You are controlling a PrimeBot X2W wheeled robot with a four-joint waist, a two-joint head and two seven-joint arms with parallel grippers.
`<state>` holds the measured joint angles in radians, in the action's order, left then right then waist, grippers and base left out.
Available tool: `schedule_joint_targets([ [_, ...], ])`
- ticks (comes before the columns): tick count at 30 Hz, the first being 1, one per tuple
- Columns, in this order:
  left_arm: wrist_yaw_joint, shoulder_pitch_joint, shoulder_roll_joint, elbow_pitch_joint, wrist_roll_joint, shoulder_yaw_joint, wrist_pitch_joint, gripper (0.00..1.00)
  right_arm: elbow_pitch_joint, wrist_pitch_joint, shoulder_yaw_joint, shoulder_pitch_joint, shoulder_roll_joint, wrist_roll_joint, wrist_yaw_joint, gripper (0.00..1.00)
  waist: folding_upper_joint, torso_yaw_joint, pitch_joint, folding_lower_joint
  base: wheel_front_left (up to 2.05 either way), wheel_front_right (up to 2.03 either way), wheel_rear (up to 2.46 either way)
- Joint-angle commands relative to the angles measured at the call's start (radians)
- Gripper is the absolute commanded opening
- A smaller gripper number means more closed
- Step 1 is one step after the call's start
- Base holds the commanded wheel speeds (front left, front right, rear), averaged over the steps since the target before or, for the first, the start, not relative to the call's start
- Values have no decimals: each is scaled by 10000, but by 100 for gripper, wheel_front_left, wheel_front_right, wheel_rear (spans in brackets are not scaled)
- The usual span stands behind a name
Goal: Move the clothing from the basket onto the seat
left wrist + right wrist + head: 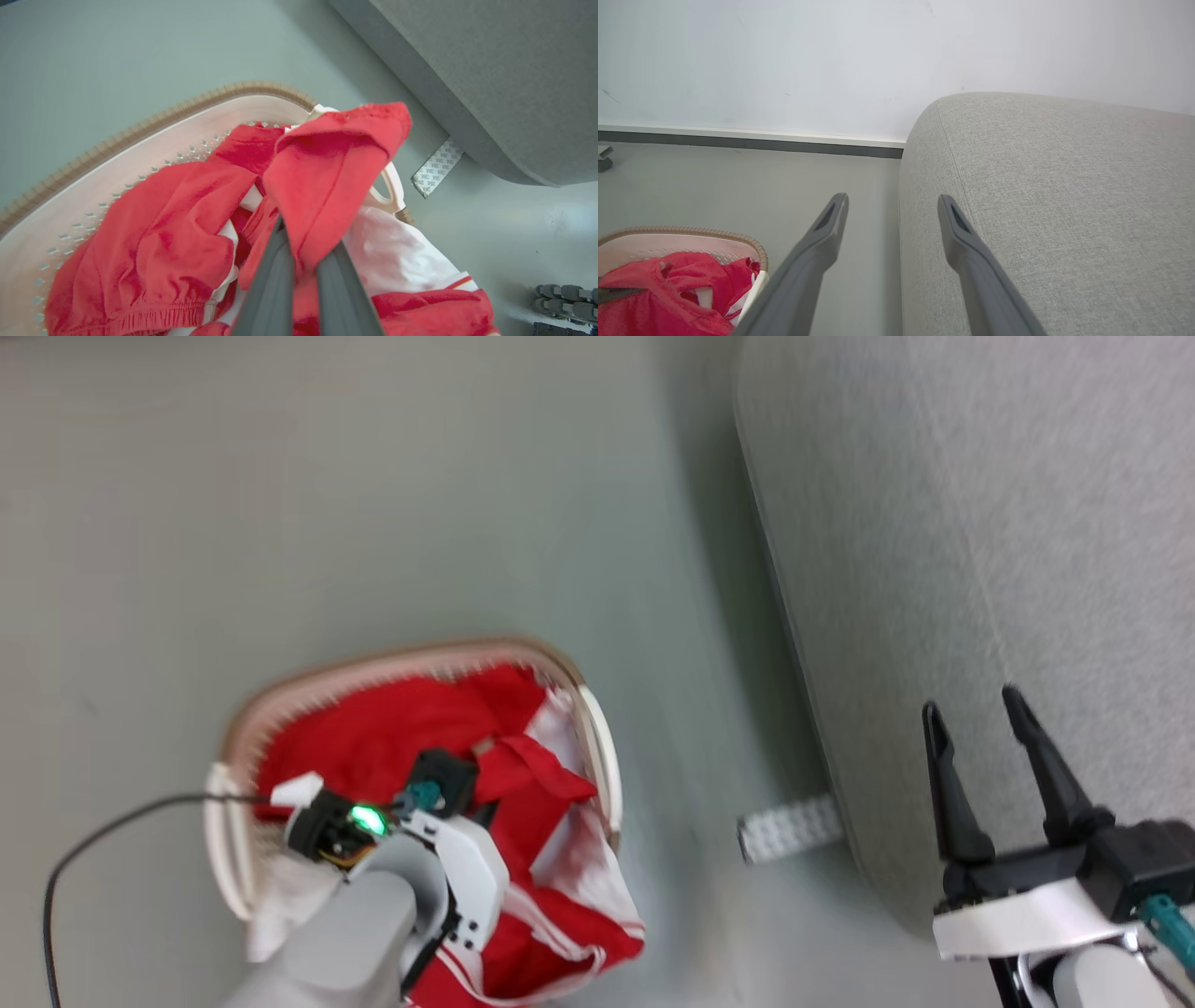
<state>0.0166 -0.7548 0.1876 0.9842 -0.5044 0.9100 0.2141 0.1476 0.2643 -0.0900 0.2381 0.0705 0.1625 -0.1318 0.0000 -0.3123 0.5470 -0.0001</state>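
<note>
1. My left pincer (306,238) is shut tight. It pinches a fold of the red clothing (327,172) between its two fingers.
2. In my left wrist view the fold stands up from my fingertips toward 12 o'clock. More clothing lies low in the basket (140,133), at 8 o'clock from the fold. A white and red part hangs over the rim at 4 o'clock.
3. My right pincer (973,705) is wide open and holds nothing. It hangs by the near edge of the seat (980,523).
4. This is what matters most. In my head view the seat lies at 2 o'clock from my left pincer. Bare floor (373,476) lies between the basket and the seat, so they do not touch.
5. The seat's near edge is long. In my head view it runs from 11 o'clock down to 5 o'clock. I think I must lift the cloth up first, then swing it across that edge.
6. My right arm is nearer the seat, but my left arm has the cloth. So I think my left arm should do the carrying.
7. The clothes look tangled. I cannot tell how many pieces I have pinched. The part over the rim could drag or catch as I lift.
</note>
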Motion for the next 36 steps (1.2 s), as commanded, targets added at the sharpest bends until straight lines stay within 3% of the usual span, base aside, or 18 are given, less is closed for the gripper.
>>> schedule_joint_targets([
  [1, -78, 272, -50, -118, -126, -69, 142, 0, 64, 1, 30, -251, 123, -63, 21, 100, 0, 673, -1578, 1, 0, 0, 0],
  [11, -1083, 1090, 218, -2022, -184, -774, 500, 0, 276, 1, 73, -1302, 249, -165, 21, 100, 0, 1338, -3462, 1, 0, 0, 0],
  [26, -2051, 2253, 1343, -5399, -264, -1322, 347, 0, 478, 1, 6, -2406, 239, -246, 21, 100, 0, 1347, -5250, 1, 0, 0, 0],
  [36, -2662, 2549, 1885, -7274, -254, -1490, -144, 0, 298, 1, -512, -2597, 298, -197, 21, 100, 0, 1373, -5663, 1, 0, 0, 0],
])
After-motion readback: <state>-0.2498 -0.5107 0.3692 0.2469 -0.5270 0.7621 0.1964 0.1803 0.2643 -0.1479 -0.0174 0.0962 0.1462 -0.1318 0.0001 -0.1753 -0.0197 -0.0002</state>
